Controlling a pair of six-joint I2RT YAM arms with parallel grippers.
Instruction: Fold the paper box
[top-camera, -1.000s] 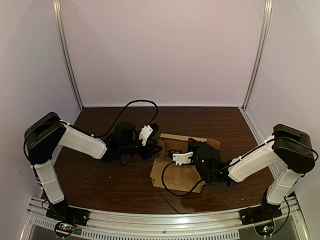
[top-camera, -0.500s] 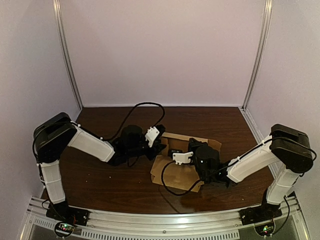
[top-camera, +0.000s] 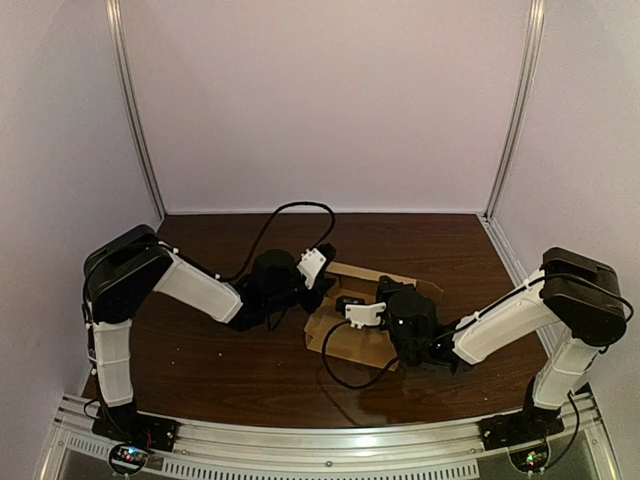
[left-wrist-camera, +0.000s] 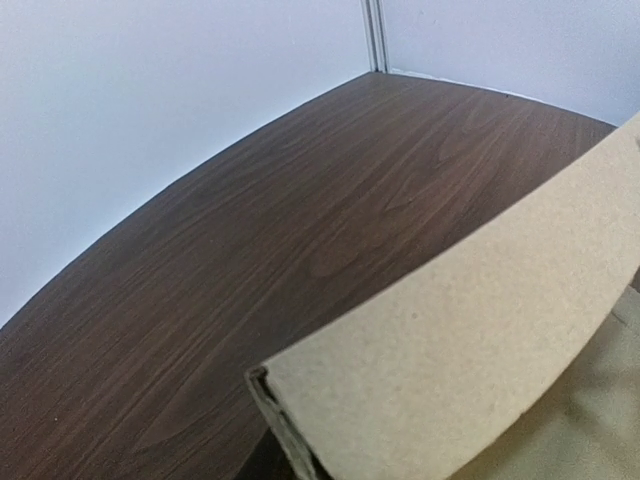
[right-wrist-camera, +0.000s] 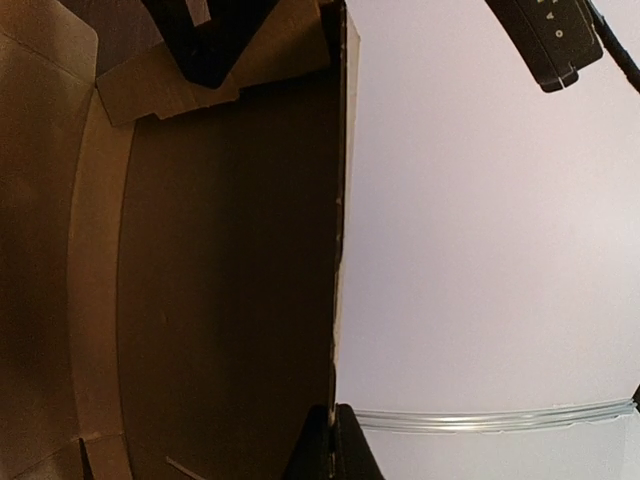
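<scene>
Two arms meet at the paper box (top-camera: 365, 338), which sits half-made in the middle of the table (top-camera: 200, 350). One wall stands up, pinched tight in the right gripper (right-wrist-camera: 332, 440). Other flaps are raised too (lots left to do). The left gripper (top-camera: 320, 287) is at the box's left side, and I cannot tell its grip.

Over the last second I've watched my left arm (top-camera: 195, 287) swing in from the left wall toward the middle. The left gripper (top-camera: 318, 272) has slid right with it and now sits against the left edge of the paper box (top-camera: 355, 342). From above, the box's near panel shows shorter than it did (tipped up, by the look of it). Its front edge has drawn back from the near side of the table (top-camera: 220, 365).
</scene>
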